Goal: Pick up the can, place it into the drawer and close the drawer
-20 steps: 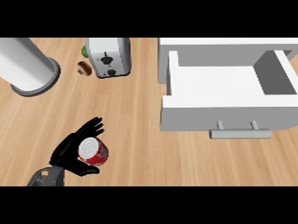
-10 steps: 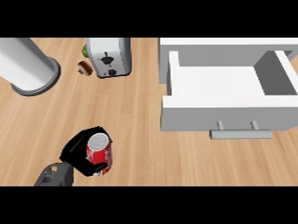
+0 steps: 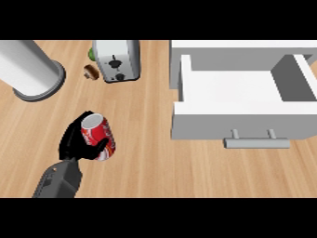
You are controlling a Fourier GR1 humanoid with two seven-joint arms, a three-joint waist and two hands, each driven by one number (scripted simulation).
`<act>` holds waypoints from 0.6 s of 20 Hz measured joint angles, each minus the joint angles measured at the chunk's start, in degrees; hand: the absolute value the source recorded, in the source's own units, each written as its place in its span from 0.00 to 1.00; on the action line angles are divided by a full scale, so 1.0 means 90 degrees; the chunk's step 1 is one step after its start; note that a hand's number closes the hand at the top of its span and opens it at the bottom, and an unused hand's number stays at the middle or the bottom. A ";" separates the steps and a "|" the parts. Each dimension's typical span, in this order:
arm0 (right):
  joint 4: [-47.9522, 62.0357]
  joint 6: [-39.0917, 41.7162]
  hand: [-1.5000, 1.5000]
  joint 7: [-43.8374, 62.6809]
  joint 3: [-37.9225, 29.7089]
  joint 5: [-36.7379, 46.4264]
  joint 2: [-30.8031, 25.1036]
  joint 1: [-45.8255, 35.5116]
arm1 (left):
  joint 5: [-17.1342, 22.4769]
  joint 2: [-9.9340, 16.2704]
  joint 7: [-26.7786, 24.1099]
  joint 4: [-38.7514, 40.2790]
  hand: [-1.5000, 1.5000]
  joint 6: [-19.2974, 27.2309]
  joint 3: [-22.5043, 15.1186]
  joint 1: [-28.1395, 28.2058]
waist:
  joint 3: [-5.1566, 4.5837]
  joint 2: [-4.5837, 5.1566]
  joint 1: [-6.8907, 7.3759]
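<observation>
At the far left of the light wooden table (image 3: 154,167) stands a tall white cylinder on a grey base (image 3: 23,67). Just right of it, still at the far side, sits a silver toaster (image 3: 116,60), with a small brown thing and a green one tucked beside its left edge, too small to make out.

Nearer and a little to the right, a grey forearm comes in from the near edge, ending in the black left hand (image 3: 75,142). Its fingers and thumb are curled round the red and white drinks can (image 3: 97,136), pinching it at its lower half. The can lies in that hand, its silver top tilted toward the far left and its long axis running from far-left to near-right. I cannot tell whether it is touching the table.

Well apart to the right is the open white drawer (image 3: 247,118), its grey bar handle (image 3: 257,142) facing the near side. Its cavity lies right of and slightly farther than the can, so the carry should run rightward and a bit away. The other hand is nowhere to be seen.
</observation>
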 measured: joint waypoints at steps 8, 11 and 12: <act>-0.0334 -0.0340 0.00 0.0194 0.0225 0.0073 0.0020 -0.0045 | 0.0671 -0.0092 0.0427 -0.1264 1.00 0.1501 -0.0735 -0.0063 | -0.0002 -0.0001 -0.0017; -0.0338 -0.0337 0.00 0.0211 0.0152 0.0030 -0.0011 -0.0054 | 0.0701 -0.0070 0.0869 -0.1891 1.00 0.1951 -0.0950 -0.0256 | -0.0001 -0.0005 -0.0014; -0.0412 -0.0337 0.00 0.0273 0.0107 -0.0060 -0.0004 0.0009 | 0.0683 -0.0071 0.1038 -0.2126 1.00 0.2062 -0.1004 -0.0267 | -0.0001 -0.0006 -0.0016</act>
